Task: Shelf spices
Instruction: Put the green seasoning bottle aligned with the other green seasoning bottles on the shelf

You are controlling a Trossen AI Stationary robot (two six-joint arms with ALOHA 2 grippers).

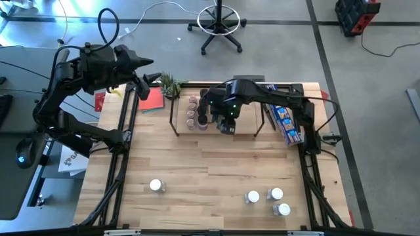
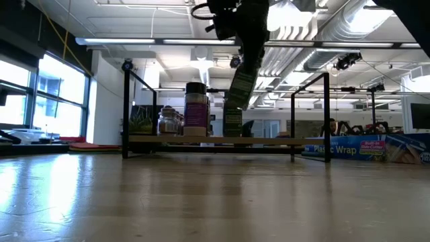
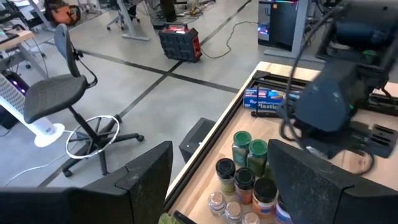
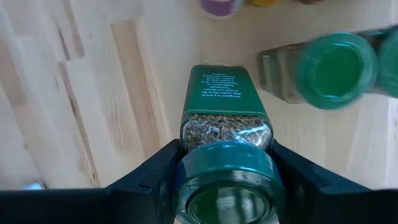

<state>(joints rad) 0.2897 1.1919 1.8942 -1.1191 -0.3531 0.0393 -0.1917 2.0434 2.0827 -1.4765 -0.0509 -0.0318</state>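
Green-lidded and green-labelled, a spice jar [image 4: 225, 155] is sitting clamped between the right gripper's [image 1: 226, 124] two dark fingers, which are pressing on either side of it just under the lid. That gripper is hanging over the shelf [image 1: 246, 124], the low light-wood board on black legs, and in the low view the jar is leaning at a tilt just above the board, near an upright jar. Just beside the gripper, toward the plant [image 1: 170, 84], a cluster of shelved spices [image 1: 194, 111] is standing on the board; another green-lidded jar [image 4: 336, 67] is showing close by in the right wrist view. On the gripper's other side a blue packet [image 1: 286, 121] is lying past the shelf's end. Well away from it, toward the table's near edge, four white-lidded jars [image 1: 269, 198] are waiting on the table [image 1: 197, 170]. The left gripper [image 1: 146, 71] is hovering beyond the plant, over a red square [image 1: 151, 100], its fingers spread and holding nothing.
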